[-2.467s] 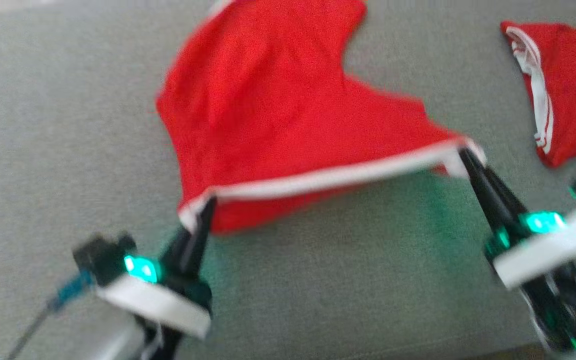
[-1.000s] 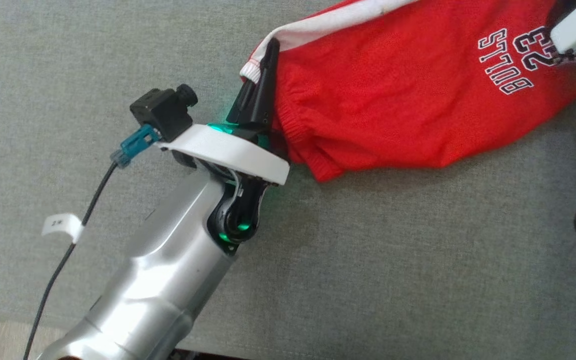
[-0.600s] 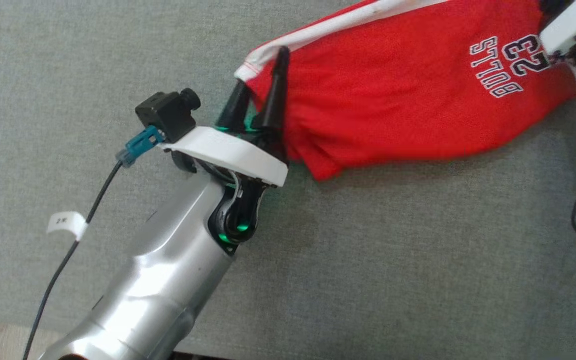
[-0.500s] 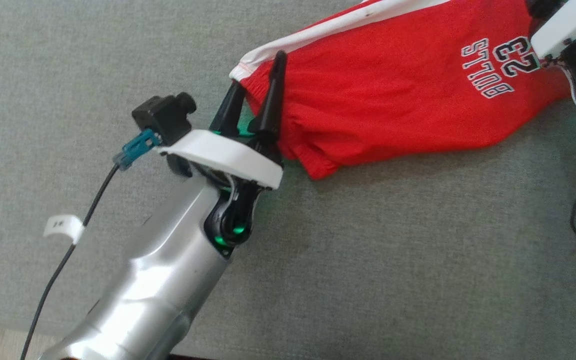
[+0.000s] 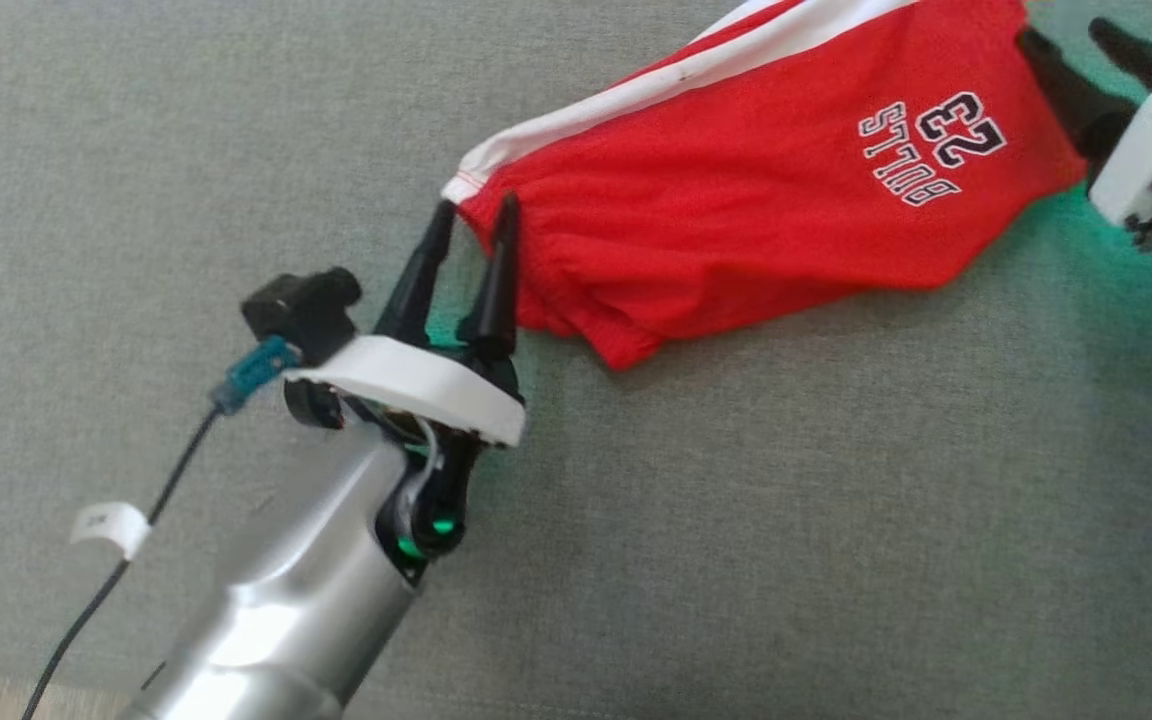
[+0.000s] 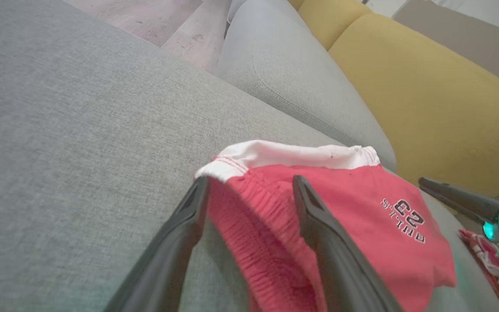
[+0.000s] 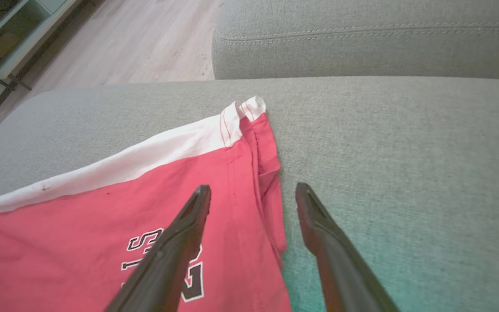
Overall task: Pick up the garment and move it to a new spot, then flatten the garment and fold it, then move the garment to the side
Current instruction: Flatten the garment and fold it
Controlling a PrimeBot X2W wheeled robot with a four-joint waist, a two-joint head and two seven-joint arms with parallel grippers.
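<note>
The garment (image 5: 736,210) is a pair of red shorts with a white band and a "23" print, lying folded on the grey sofa seat (image 5: 736,520). My left gripper (image 5: 474,208) is open at the garment's left corner, one finger on each side of the gathered edge and gripping nothing. In the left wrist view the garment (image 6: 362,208) lies between and beyond the spread fingers of that gripper (image 6: 250,182). My right gripper (image 5: 1064,38) is open at the garment's right end. In the right wrist view, this gripper (image 7: 253,187) straddles the side edge of the garment (image 7: 124,182).
Another red and white piece of clothing (image 6: 492,264) lies further right on the seat. A grey armrest (image 7: 362,34) and yellow cushions (image 6: 427,91) border the seat, with wood floor (image 7: 137,39) beyond. A black cable (image 5: 106,590) trails along my left forearm.
Both grippers have gone from shut on the garment's ends to open, letting it go onto the seat. Both have drawn back a little. The head camera has shifted too.
</note>
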